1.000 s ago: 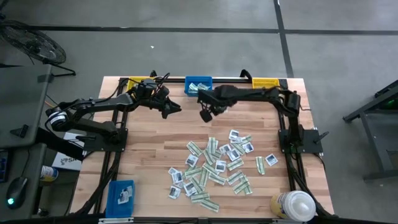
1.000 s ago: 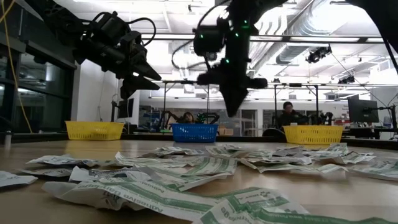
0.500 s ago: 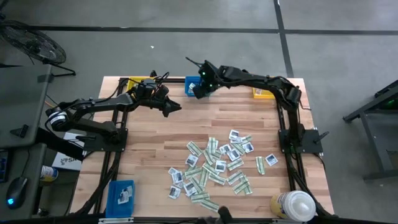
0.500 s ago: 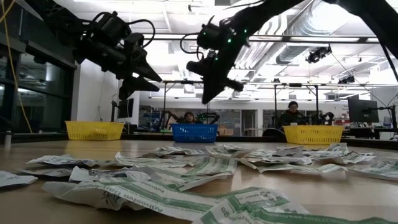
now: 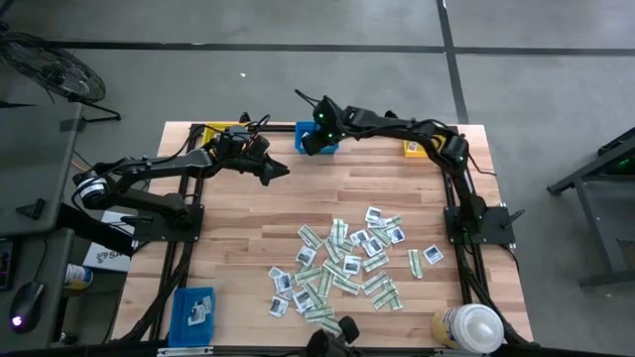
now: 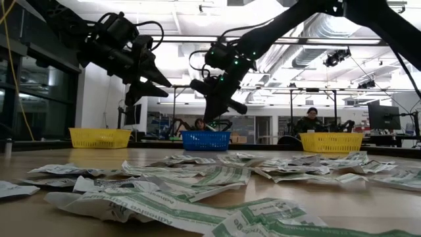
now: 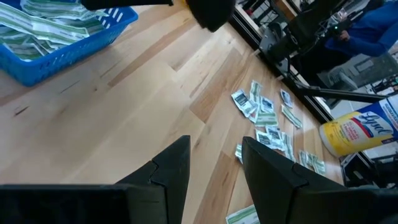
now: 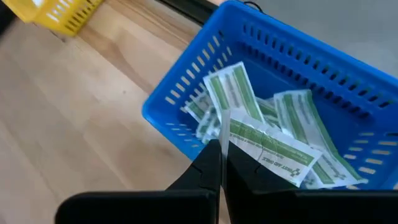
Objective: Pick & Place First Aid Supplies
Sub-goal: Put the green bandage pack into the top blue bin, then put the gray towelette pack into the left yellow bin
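Right gripper [image 5: 310,145] over the blue bin [image 5: 316,132], pinching a green-and-white strip [image 8: 225,130]

Its fingers are pressed together on the edge of the strip, which hangs just above other strips lying inside the bin at the table's far edge. The left gripper [image 5: 280,173] hovers beside it with fingers parted, holding nothing. The loose pile of packets [image 5: 347,263] lies on the wooden table [image 5: 238,248] well apart from both grippers, toward the near side
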